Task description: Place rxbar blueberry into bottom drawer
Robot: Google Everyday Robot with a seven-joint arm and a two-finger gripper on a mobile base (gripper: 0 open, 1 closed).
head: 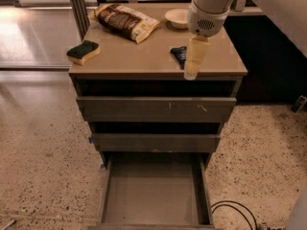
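The rxbar blueberry [178, 54] lies flat on the worktop [139, 59], near the front right edge, and is partly hidden by the gripper [190, 74], which hangs just over it; whether the jaws are spread or closed cannot be told. The grasp is judged to be the step in hand; the bar is best straddled across its narrow width and pinched low, since a thin wrapper is easily pushed aside; the bottom drawer [153, 195] is seen pulled out below.

No legible text on anything
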